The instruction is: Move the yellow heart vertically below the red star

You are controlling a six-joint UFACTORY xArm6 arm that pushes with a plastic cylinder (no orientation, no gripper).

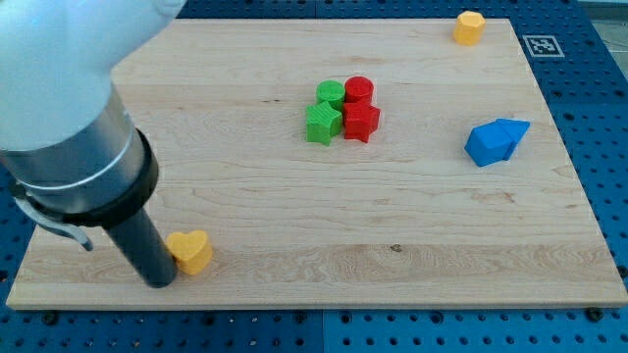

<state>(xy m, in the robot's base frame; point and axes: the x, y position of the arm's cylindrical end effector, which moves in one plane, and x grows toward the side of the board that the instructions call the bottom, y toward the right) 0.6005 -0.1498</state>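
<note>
The yellow heart (190, 250) lies near the board's bottom left corner. The red star (361, 122) sits at the middle of the board, in a tight cluster with a red cylinder (359, 90), a green cylinder (331, 95) and a green star-like block (322, 124). My tip (160, 281) stands on the board just left of the yellow heart, touching or almost touching its left side. The heart is far to the left of and lower than the red star.
A yellow hexagonal block (469, 26) sits at the top right corner. Two blue blocks (494, 140) lie together at the right side. The arm's big white and grey body (69, 118) covers the board's top left part. The wooden board (412, 255) ends at a blue pegboard surround.
</note>
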